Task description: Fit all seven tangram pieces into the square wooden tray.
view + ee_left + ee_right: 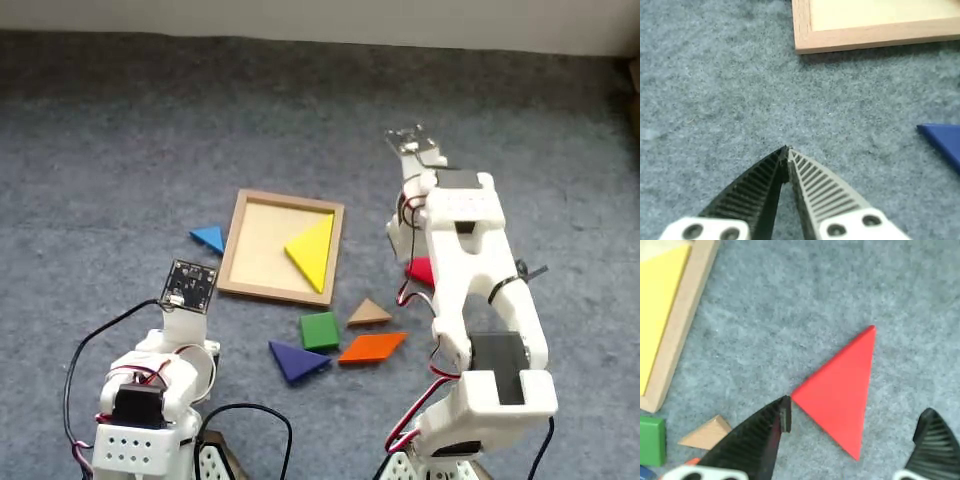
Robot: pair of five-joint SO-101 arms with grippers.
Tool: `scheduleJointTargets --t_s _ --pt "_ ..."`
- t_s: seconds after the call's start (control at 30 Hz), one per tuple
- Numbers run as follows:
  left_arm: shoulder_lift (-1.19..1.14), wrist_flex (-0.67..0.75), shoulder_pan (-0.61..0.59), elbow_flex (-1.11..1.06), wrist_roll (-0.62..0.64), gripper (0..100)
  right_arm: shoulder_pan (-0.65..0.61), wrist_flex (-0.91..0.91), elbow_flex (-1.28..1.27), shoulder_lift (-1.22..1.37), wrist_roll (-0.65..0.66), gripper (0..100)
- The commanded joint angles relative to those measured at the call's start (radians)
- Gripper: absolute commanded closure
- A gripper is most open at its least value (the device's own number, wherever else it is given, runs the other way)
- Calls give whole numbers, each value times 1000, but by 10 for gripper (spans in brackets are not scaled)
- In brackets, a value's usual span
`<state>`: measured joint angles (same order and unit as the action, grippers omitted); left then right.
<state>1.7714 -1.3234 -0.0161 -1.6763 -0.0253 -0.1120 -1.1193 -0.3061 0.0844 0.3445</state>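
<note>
Tangram pieces: one of seven is seated, six are outstanding.

Position. The yellow triangle (313, 252) lies inside the tray (232, 240), against its right-hand side. All other pieces lie on the grey worktop (120, 150).

Claws. The right claw (856, 414) is spread wide over the red triangle (840, 390), with one fingertip just beside a corner of it and the other well apart from its far edge. The left claw (786, 152) is pressed together, holding nothing, above bare worktop near a corner of the tray.

Risks, as judged:
- The red triangle is thin and flat. Tips closing too high would likely skate over it.
- The tips would meet slanted edges, so the piece may twist or squirt out sideways.
- The tray appears unfixed, so a nudge from either arm could shift it and unseat the yellow triangle.
- A piece lowered crooked may catch on the rim.

Count:
- Triangles, five: yellow, red, light blue (208, 238), dark blue (297, 359), tan (368, 313).
- Green square (319, 330), one.
- Orange parallelogram (372, 346), one.
- Tray, one.
</note>
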Motion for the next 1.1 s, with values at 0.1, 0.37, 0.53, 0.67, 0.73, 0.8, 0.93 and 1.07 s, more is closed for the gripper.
scheduleJointTargets --t_s 0.1,0.37,0.53,0.67,0.73,0.8,0.93,1.07 --pt "47 -5 -10 -19 -5 995 -35 97 -94 -5 66 627" --pt "47 -5 -10 -19 -5 995 -39 154 -96 85 72 627" --pt "47 -5 -10 -19 -5 995 -39 162 -96 104 72 629" --pt "47 -5 -10 -19 -5 995 -38 162 -96 105 72 630" --pt "47 -5 -10 -19 -5 995 -38 162 -96 105 72 631" --pt "47 -5 -10 -19 -5 995 -38 160 -96 105 71 638" --pt "47 -5 -10 -19 -5 995 -38 160 -96 105 71 728" --pt "47 -5 -10 -19 -5 995 -38 160 -96 105 71 775"
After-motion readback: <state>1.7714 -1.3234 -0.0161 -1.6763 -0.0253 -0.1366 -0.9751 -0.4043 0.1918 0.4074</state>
